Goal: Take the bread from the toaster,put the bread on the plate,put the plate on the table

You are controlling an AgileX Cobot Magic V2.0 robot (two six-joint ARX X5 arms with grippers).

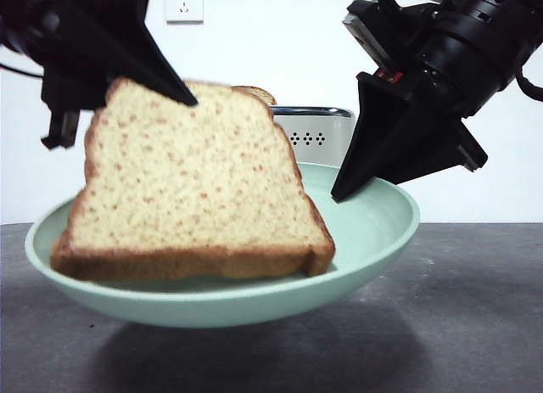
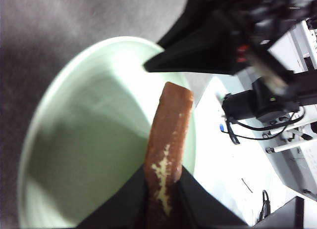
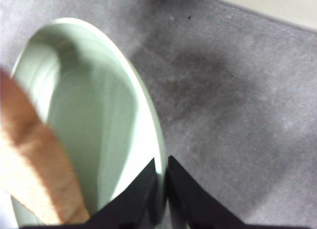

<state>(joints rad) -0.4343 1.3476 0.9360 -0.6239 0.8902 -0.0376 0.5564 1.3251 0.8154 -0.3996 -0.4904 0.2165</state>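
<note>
The bread stands nearly upright, its straight base low in the mint-green plate. My left gripper is shut on the bread's domed top; the left wrist view shows its jaws clamping the brown crust over the plate. My right gripper is shut on the plate's right rim and holds it above the table, with a shadow beneath. In the right wrist view the jaws pinch the rim, with the bread beside them. The toaster stands behind.
A second slice pokes up behind the bread by the toaster. A white wall with a socket is at the back. The right arm's gripper also shows in the left wrist view, over the plate's far rim.
</note>
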